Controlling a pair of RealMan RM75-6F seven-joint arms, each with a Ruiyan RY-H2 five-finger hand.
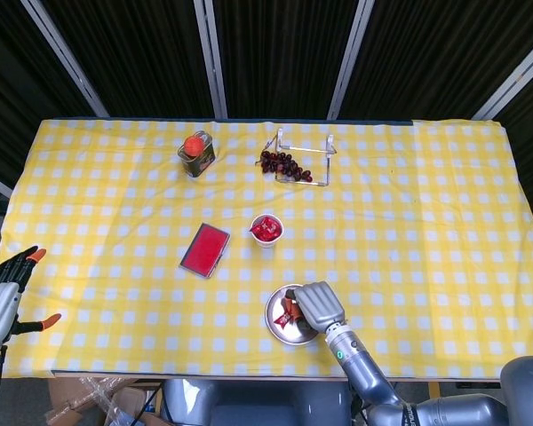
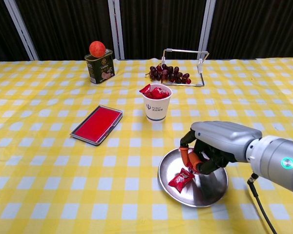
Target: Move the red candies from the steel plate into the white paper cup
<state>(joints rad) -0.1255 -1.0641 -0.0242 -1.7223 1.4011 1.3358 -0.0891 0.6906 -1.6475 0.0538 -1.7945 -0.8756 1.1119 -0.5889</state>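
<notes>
A steel plate (image 2: 205,191) (image 1: 278,327) lies near the table's front edge. One red candy (image 2: 181,179) (image 1: 290,311) lies on the plate, just below the fingertips of my right hand (image 2: 215,145) (image 1: 314,305), which seem to hold another, mostly hidden one. The white paper cup (image 2: 156,109) (image 1: 266,234) stands behind the plate, apart from it, with several red candies (image 2: 156,91) heaped in it. My left hand (image 1: 6,296) hovers at the table's left edge with its fingers spread and nothing in it; only the head view shows it.
A red flat case (image 2: 96,125) lies left of the cup. At the back stand a green tin (image 2: 100,69) with an orange ball (image 2: 97,48) on top and a metal frame (image 2: 184,57) beside dark grapes (image 2: 168,73).
</notes>
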